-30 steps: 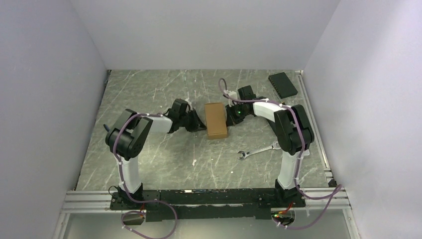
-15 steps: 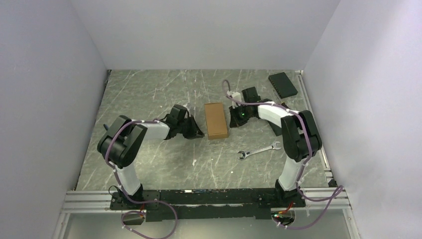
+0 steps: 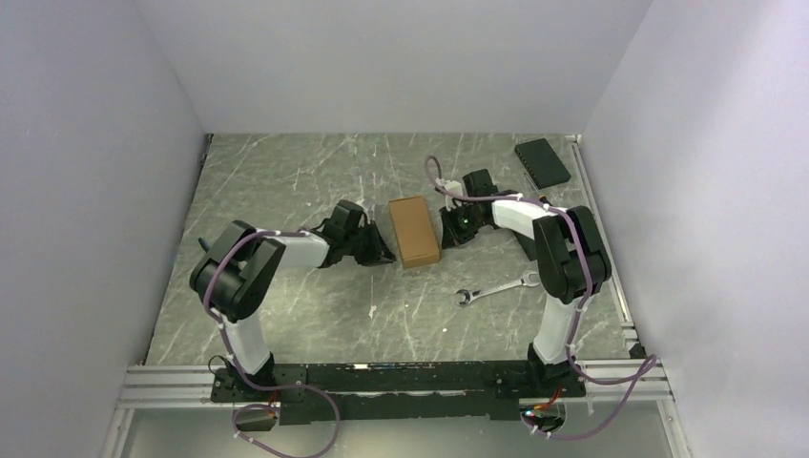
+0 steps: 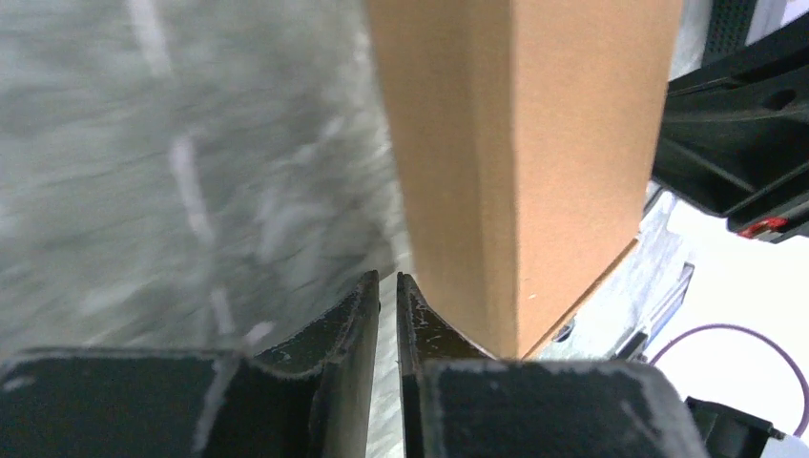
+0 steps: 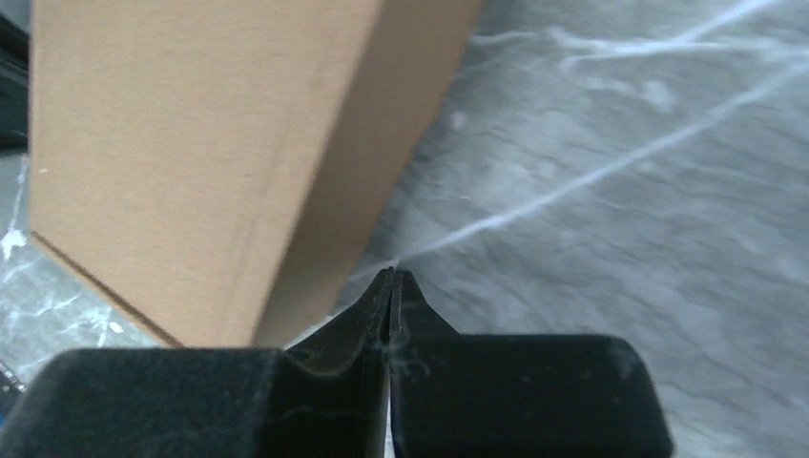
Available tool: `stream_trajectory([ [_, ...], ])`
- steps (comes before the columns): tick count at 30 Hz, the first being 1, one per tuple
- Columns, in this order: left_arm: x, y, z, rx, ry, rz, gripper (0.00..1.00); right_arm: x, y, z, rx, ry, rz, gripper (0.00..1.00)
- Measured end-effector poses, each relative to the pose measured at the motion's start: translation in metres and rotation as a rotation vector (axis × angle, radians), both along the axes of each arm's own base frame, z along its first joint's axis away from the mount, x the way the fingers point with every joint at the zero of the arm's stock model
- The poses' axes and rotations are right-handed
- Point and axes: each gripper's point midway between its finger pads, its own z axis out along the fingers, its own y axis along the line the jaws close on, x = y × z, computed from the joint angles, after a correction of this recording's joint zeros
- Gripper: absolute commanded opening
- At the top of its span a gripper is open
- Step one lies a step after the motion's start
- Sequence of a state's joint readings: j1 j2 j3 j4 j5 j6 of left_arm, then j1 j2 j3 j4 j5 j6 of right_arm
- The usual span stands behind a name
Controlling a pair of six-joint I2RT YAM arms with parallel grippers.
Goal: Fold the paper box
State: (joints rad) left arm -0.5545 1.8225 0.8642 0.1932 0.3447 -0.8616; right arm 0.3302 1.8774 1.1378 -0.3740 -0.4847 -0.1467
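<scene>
**Box formed, both claws flanking it**

Overhead: the paper box (image 3: 414, 231) lies closed at the middle of the bench (image 3: 286, 172), with the left claw (image 3: 380, 250) at its 8 o'clock and the right claw (image 3: 448, 232) at 3.
Left wrist: claw narrow, empty, beside the box wall.
Right wrist: claw pinched together, empty.
Folding looks nearly finished. The next move likely calls for pressing the seams or backing off.

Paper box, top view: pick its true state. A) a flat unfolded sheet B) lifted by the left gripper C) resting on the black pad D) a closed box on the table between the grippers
D: the paper box lies closed on the table, with the left gripper and right gripper at its sides.
</scene>
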Motion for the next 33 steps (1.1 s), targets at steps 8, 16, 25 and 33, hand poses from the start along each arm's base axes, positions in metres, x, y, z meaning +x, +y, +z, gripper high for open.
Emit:
stream_trajectory([
  [8, 0.051, 0.067, 0.003, 0.075, 0.007, 0.186, 0.21, 0.062, -0.012, 0.022, -0.028, -0.101, -0.068, 0.06],
  [16, 0.1, 0.029, 0.002, -0.006, 0.004, 0.088, 0.2, 0.088, 0.026, 0.008, 0.056, -0.052, -0.016, 0.08],
  [25, 0.053, 0.057, 0.012, -0.012, 0.039, 0.107, 0.37, 0.067, -0.027, 0.029, 0.031, -0.044, -0.081, 0.22],
  [33, 0.028, 0.133, 0.19, -0.007, -0.39, 0.265, 0.99, 0.034, -0.128, 0.205, 0.002, -0.538, -0.167, 0.99],
])
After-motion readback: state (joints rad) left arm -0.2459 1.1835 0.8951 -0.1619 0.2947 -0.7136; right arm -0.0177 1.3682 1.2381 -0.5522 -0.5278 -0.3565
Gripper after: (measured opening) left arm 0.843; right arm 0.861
